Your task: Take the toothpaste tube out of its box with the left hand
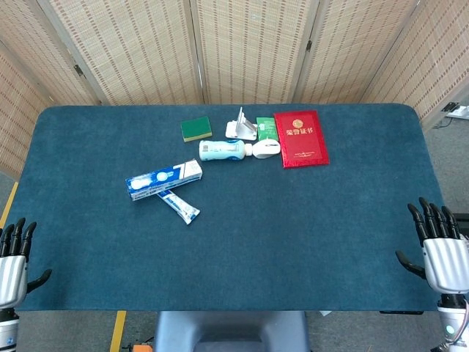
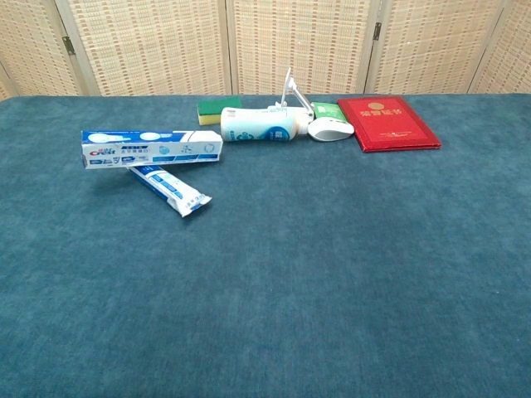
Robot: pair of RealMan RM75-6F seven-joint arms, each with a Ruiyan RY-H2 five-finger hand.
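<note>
The blue and white toothpaste box (image 1: 163,180) (image 2: 152,148) lies on its side on the left part of the table. The toothpaste tube (image 1: 179,207) (image 2: 169,190) lies out of the box, partly under it. My left hand (image 1: 13,262) is at the front left corner of the table, far from both, fingers apart and holding nothing. At the front right edge my right hand (image 1: 441,253) is also open and empty. Neither hand shows in the chest view.
At the back of the blue table (image 1: 293,220) lie a green sponge (image 1: 196,129), a white bottle on its side (image 1: 221,150), a white stand (image 1: 242,126), a green packet (image 1: 265,128), a white mouse (image 1: 266,149) and a red booklet (image 1: 300,138).
</note>
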